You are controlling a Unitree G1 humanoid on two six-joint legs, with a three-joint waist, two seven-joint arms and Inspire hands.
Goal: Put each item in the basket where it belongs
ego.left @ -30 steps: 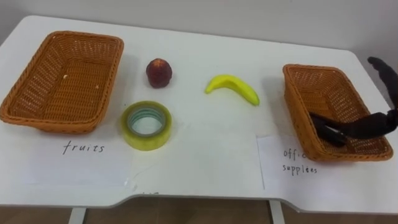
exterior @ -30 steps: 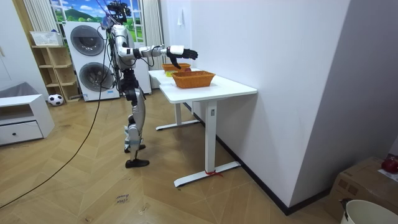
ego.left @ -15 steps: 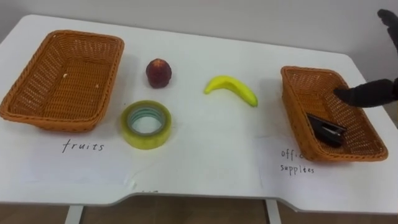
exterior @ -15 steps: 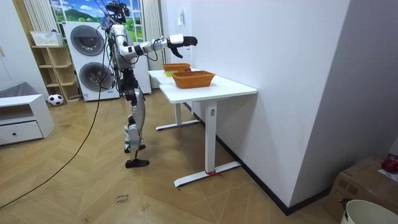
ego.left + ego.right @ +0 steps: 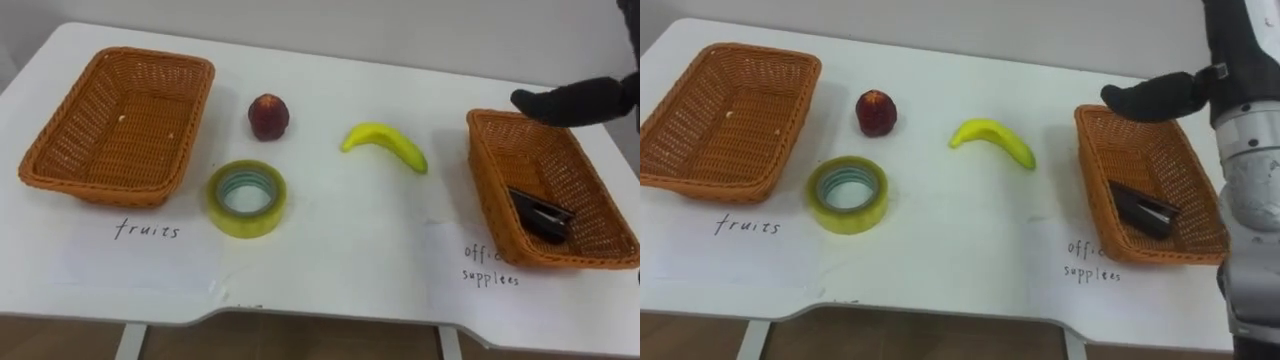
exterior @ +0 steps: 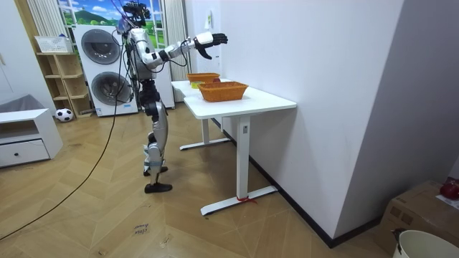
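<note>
Black right hand (image 5: 1152, 97) over wicker office basket (image 5: 1098, 180) far rim, fingers relaxed, empty; dark item (image 5: 1143, 211) inside.

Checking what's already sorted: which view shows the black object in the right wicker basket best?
The right eye view: the black object lies unobstructed inside the brown wicker basket, well inside the picture. The left eye view shows it nearer the edge; the room view catches the basket's wall.

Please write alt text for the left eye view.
A black robot right hand hovers open above a brown wicker basket holding a black stapler. On the white table lie a yellow banana, dark red fruit, yellow tape roll and an empty wicker basket at left.
</note>
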